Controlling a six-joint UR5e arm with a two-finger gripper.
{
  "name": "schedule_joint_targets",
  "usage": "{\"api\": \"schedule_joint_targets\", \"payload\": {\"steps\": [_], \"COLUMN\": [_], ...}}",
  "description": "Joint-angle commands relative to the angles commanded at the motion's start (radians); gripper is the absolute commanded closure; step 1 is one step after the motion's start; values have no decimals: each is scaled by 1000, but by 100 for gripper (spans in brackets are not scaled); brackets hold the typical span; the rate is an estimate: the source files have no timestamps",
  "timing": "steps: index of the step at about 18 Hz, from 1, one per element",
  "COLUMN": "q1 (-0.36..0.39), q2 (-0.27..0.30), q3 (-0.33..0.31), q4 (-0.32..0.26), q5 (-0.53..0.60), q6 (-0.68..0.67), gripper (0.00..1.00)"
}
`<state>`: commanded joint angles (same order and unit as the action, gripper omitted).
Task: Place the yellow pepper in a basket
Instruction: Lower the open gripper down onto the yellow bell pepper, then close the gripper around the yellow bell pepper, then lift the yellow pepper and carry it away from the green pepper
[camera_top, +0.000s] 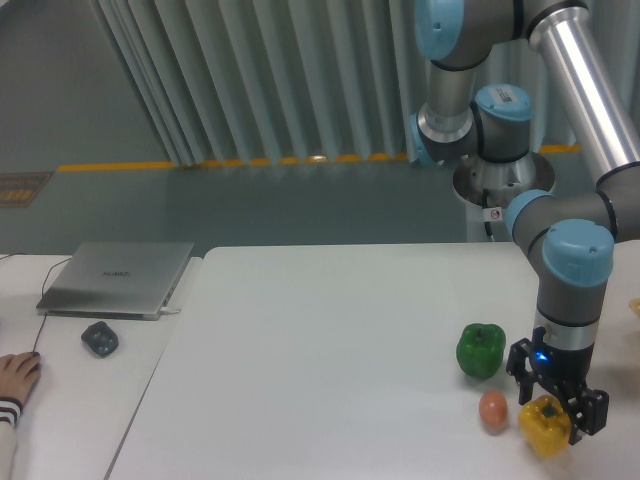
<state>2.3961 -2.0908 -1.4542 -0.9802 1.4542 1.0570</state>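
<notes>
Camera view: tool (556, 402) open around one yellow pepper (545, 426); one green pepper (481, 350) nearby.

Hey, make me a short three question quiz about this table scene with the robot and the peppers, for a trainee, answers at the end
1. True or false: the gripper is at the green pepper.
2. What lies between the green pepper and the yellow pepper? A) a computer mouse B) a small orange-brown egg-shaped thing C) a laptop
3. Fill in: the closed laptop sits on the far ____ side of the picture.

Key
1. False: its fingers straddle the yellow pepper, which sits on the table.
2. B
3. left, with a dark mouse in front of it.
</notes>
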Motion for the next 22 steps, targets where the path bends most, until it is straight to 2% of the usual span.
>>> {"api": "schedule_joint_targets", "payload": {"steps": [2,7,8,10,13,15,22], "q1": [0,6,8,12,58,112,201], "q2": [6,29,32,46,92,129,181], "q3": [0,0,0,2,9,12,12], "q4": [-5,-9,-11,-28,-106,-159,-300], "q5": [3,3,3,3,0,-8,-43], "q6": [0,3,2,1,23,147,345], "gripper": [44,45,49,50,50,50,50]}}
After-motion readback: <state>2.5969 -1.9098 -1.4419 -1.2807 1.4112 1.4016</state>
